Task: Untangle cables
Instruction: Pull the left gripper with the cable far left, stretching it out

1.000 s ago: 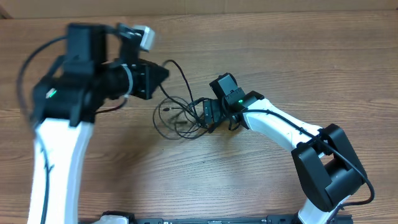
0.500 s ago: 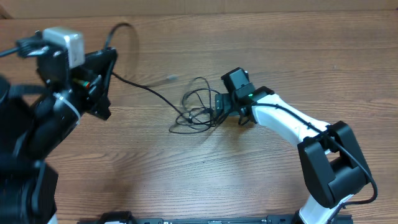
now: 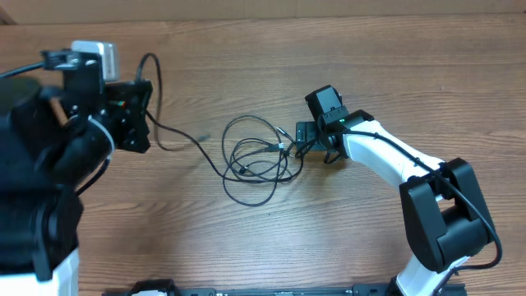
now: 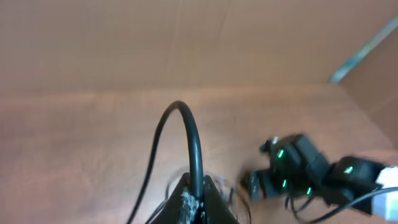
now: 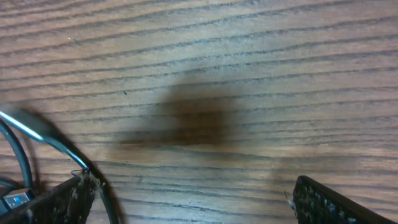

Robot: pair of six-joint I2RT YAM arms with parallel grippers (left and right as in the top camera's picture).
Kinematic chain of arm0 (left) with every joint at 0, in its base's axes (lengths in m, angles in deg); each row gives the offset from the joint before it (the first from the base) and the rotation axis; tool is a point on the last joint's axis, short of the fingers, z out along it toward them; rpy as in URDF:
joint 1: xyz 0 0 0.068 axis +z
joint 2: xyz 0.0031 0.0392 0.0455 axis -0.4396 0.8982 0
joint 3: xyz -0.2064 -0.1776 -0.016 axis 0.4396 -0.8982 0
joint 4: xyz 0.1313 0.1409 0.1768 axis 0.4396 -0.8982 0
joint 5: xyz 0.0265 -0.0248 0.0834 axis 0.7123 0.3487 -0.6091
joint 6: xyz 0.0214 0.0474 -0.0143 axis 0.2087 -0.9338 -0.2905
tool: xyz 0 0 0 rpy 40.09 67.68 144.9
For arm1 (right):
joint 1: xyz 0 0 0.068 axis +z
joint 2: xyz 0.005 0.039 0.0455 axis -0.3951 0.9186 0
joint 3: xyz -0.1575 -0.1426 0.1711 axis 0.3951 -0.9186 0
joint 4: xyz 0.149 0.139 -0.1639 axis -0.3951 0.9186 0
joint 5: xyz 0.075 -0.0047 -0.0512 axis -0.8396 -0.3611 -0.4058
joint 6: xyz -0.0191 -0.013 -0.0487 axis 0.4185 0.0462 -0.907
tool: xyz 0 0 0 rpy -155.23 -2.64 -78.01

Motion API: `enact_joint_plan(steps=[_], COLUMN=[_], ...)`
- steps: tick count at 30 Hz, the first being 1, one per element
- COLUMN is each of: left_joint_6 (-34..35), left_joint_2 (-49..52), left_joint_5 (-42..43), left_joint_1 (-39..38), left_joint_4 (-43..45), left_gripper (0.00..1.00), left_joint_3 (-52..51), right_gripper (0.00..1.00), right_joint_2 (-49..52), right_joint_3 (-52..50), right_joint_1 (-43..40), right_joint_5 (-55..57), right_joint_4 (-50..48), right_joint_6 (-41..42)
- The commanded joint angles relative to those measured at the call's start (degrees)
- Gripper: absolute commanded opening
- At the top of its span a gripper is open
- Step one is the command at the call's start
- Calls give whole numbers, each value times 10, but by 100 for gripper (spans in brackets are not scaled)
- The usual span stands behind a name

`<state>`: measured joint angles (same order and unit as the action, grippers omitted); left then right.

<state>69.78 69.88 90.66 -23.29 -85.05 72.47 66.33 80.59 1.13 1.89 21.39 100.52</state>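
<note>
The left gripper hangs raised over the wooden surface, jaws clenched on one black cable that arches up, then trails right into the tangled cables lying mid-surface. Just beside them, the right gripper rests low, jaws released wide.

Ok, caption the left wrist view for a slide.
Left fingers shut on a black cable arching above the wooden table.
</note>
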Motion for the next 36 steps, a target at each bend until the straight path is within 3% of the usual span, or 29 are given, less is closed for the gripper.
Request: enact_joint_plan(steps=[1, 17, 27, 36], left_joint_6=[8, 11, 28, 104], left_joint_2=[29, 275, 427, 496], left_joint_5=[-34, -178, -208, -321], left_joint_1=[4, 4, 6, 18], left_joint_4=[-31, -248, -253, -249], left_gripper=[4, 4, 4, 4], left_joint_3=[8, 8, 7, 7], right_gripper=[100, 100, 100, 100], right_joint_2=[1, 1, 1, 1], right_joint_3=[-9, -9, -11, -25], right_joint_1=[0, 0, 0, -1], right_joint_5=[-2, -2, -2, -2], right_joint_4=[1, 1, 0, 1], right_joint_6=[5, 13, 13, 13])
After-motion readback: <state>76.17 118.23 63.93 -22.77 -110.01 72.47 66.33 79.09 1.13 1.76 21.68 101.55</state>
